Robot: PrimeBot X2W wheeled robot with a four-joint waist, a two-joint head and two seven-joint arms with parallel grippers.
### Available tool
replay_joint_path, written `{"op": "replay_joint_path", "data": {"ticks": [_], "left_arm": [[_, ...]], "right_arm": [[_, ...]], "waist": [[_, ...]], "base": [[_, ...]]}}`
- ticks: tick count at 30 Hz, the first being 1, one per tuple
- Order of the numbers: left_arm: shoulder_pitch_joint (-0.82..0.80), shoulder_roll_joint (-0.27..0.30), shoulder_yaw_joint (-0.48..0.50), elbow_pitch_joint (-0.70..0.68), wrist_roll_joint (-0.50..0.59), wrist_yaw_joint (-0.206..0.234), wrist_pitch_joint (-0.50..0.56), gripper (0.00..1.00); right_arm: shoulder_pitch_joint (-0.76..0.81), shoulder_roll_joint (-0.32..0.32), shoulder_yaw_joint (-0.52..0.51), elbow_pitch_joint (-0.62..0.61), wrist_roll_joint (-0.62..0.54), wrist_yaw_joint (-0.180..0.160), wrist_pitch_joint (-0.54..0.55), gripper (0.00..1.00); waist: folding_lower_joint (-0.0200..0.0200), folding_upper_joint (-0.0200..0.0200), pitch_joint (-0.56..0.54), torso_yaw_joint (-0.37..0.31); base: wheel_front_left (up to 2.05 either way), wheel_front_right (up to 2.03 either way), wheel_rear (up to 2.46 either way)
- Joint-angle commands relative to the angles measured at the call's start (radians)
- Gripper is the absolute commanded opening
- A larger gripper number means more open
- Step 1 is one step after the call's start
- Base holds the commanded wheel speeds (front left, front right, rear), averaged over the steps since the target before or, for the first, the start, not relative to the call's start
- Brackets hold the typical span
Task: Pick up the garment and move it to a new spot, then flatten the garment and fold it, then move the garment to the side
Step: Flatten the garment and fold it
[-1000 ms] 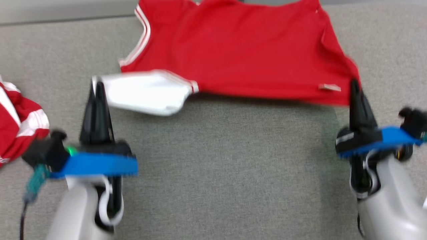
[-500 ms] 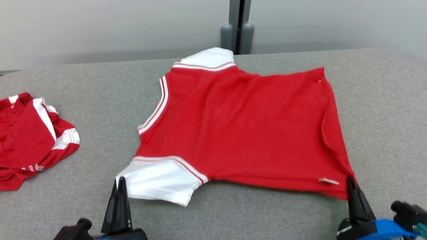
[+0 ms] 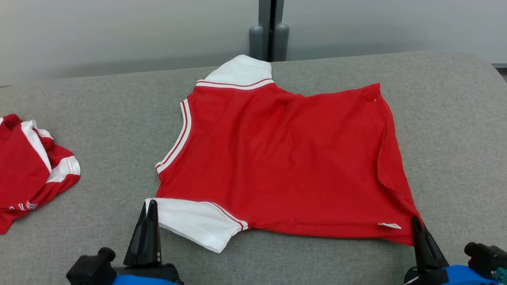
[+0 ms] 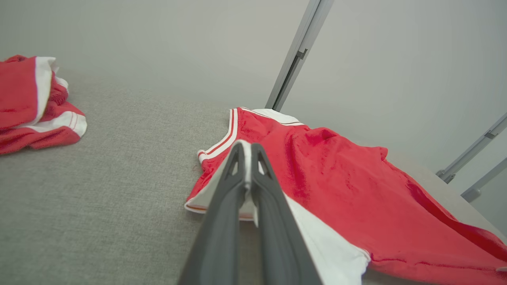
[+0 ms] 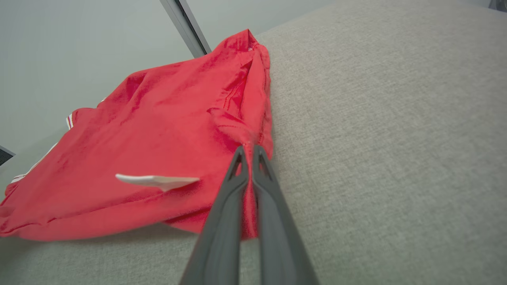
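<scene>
The garment point(image 3: 285, 158) is a red shirt with white sleeves, spread across the grey table point(image 3: 119, 111). My left gripper point(image 3: 149, 206) is shut on the edge of its near white sleeve point(image 3: 196, 221); the left wrist view shows white fabric pinched between the fingers point(image 4: 222, 206). At the near right hem corner, beside a small white label point(image 3: 390, 225), my right gripper point(image 3: 416, 220) is shut on red cloth. The right wrist view has that corner of the garment point(image 5: 158, 150) lifted slightly between the closed fingers point(image 5: 273, 213).
A second red and white garment point(image 3: 27, 166) lies crumpled at the table's left edge. A grey wall with a dark post point(image 3: 269, 31) stands behind the table. Bare grey surface lies to the right of the shirt and along the near edge.
The head camera has tilted up, so the whole shirt and the wall came into view. Both grippers keep hold of the sleeve and the hem corner; the shirt now lies flatter.
</scene>
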State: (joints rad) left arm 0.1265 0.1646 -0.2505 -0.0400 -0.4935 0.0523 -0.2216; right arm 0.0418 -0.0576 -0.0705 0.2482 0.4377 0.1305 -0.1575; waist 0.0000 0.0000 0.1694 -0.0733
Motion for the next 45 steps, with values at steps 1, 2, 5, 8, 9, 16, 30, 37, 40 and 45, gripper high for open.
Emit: {"op": "replay_joint_path", "data": {"ticks": [1, 2, 5, 8, 9, 16, 30, 37, 40, 45], "left_arm": [[-0.026, 0.008, -0.005, -0.002, 0.007, -0.005, 0.001, 0.00], [-0.043, 0.011, -0.006, 0.001, 0.010, -0.009, 0.005, 0.00], [-0.097, 0.021, -0.010, 0.014, 0.020, -0.017, 0.016, 0.00], [-0.164, 0.036, -0.008, 0.039, 0.028, -0.028, 0.031, 0.00], [-0.186, 0.038, -0.007, 0.049, 0.028, -0.032, 0.034, 0.00], [-0.356, 0.058, -0.010, 0.161, 0.037, -0.064, 0.059, 0.00], [-0.644, 0.071, -0.035, 0.470, 0.060, -0.122, 0.040, 0.00], [-0.705, 0.043, -0.043, 0.581, 0.069, -0.132, -0.015, 1.00], [-0.691, 0.033, -0.039, 0.600, 0.068, -0.136, -0.031, 1.00], [-0.621, 0.031, -0.030, 0.594, 0.075, -0.131, -0.042, 1.00]], "right_arm": [[-0.017, 0.002, 0.001, -0.003, -0.010, 0.001, 0.008, 0.00], [-0.028, 0.003, 0.001, -0.006, -0.011, 0.001, 0.018, 0.00], [-0.053, 0.004, 0.001, -0.018, -0.014, 0.001, 0.041, 0.00], [-0.080, 0.005, 0.001, -0.034, -0.004, 0.001, 0.052, 0.00], [-0.086, 0.005, 0.002, -0.041, -0.001, 0.001, 0.055, 0.00], [-0.138, 0.007, 0.004, -0.054, 0.029, 0.001, 0.074, 0.00], [-0.295, 0.007, 0.021, 0.019, 0.038, 0.001, 0.096, 0.83], [-0.300, 0.007, 0.007, 0.037, 0.011, 0.001, 0.049, 1.00], [-0.271, -0.005, 0.002, 0.031, -0.005, 0.001, 0.033, 1.00], [-0.211, -0.038, -0.005, 0.003, -0.039, 0.001, 0.032, 1.00]], "waist": [[0.0000, 0.0000, 0.004, -0.003], [0.0000, 0.0000, 0.008, -0.006], [0.0000, 0.0000, 0.023, -0.018], [0.0000, 0.0000, 0.040, -0.030], [0.0000, 0.0000, 0.046, -0.034], [0.0000, 0.0000, 0.098, -0.052], [0.0000, 0.0000, 0.177, -0.078], [0.0000, 0.0000, 0.166, -0.060], [0.0000, 0.0000, 0.147, -0.049], [0.0000, 0.0000, 0.114, -0.030]], "base": [[0.00, 0.00, 0.00], [0.00, 0.00, 0.00], [0.00, 0.00, 0.00], [0.00, 0.00, 0.00], [0.00, 0.00, 0.00], [0.00, 0.00, 0.00], [0.00, 0.00, 0.00], [0.00, 0.00, 0.00], [0.00, 0.00, 0.00], [0.00, 0.00, 0.00]]}}
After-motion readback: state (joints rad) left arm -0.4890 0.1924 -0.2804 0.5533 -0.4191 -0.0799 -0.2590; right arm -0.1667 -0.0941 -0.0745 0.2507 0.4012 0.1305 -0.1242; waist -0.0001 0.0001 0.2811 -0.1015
